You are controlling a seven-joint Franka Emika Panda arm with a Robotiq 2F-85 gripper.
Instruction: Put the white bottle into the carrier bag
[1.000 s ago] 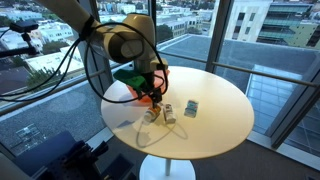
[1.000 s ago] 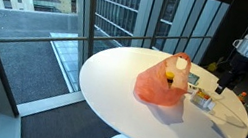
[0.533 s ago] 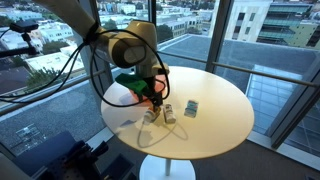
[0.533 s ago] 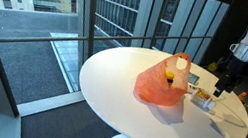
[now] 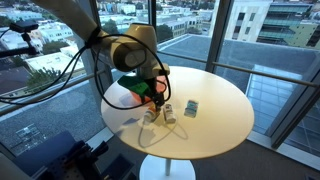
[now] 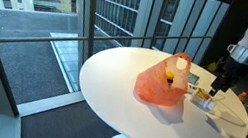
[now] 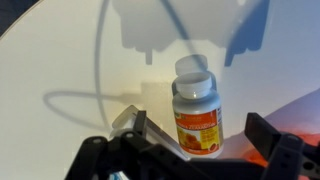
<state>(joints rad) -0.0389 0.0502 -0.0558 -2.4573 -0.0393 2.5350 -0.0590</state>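
The white bottle (image 7: 196,108), with a white cap and an orange label, lies on the round white table (image 7: 60,60) in the wrist view, between my gripper's (image 7: 198,121) two dark fingers. The jaws stand wide open with a gap on each side of the bottle. In both exterior views the gripper (image 5: 156,99) (image 6: 218,87) hovers just above the bottle (image 5: 151,114) (image 6: 203,101). The orange-pink carrier bag (image 5: 122,94) (image 6: 160,85) sits right beside it, its mouth open upward.
A second pale bottle (image 5: 170,111) and a small grey-blue box (image 5: 190,107) lie near the gripper. The table (image 5: 220,115) edge and window glass with railings surround it. A cable loops from the arm over the table.
The arm has shifted slightly and the gripper has come a little closer over the bottle. The bottle, bag and box have not moved.
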